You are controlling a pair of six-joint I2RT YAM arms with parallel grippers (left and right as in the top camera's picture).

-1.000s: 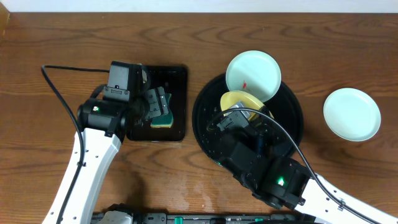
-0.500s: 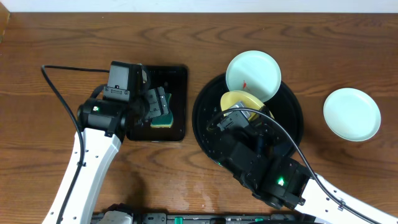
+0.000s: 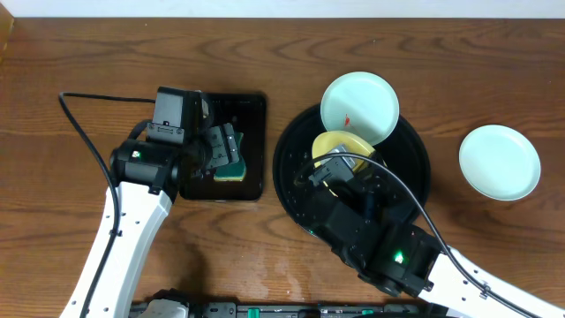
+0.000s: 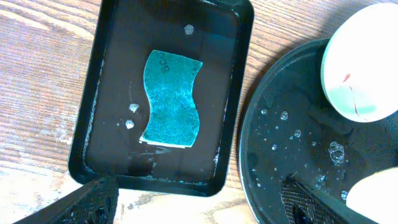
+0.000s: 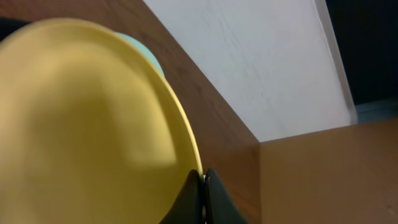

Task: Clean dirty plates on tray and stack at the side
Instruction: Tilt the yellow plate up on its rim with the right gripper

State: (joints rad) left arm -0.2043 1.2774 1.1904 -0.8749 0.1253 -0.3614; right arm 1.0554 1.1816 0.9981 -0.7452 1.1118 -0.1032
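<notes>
— What's the surface like?

— A dark brown wooden table [image 3: 88, 53], with the grain running across and a white wall [image 5: 261, 56] along its far edge. The round tray [image 3: 291, 177] is glossy black and beaded with water droplets [image 4: 283, 116].

— Where are the plates, going by that tray?

— The yellow plate [image 5: 87, 106] is over the tray's middle; I can't tell whether it touches the tray. A mint plate [image 3: 359, 106] with a red smear lies across the tray's far rim and partly overhangs it. A second mint plate [image 3: 499, 162] lies flat on the wood to the tray's right, well apart from it.

— And the pincers?

— The right gripper [image 5: 203, 186] is pinched tight on the yellow plate's edge. The left gripper [image 4: 199, 205] is spread wide with nothing between its fingers. It hangs above the rectangular tray [image 4: 99, 93] just left of the round tray, where a teal sponge [image 4: 171, 99] lies flat.
</notes>
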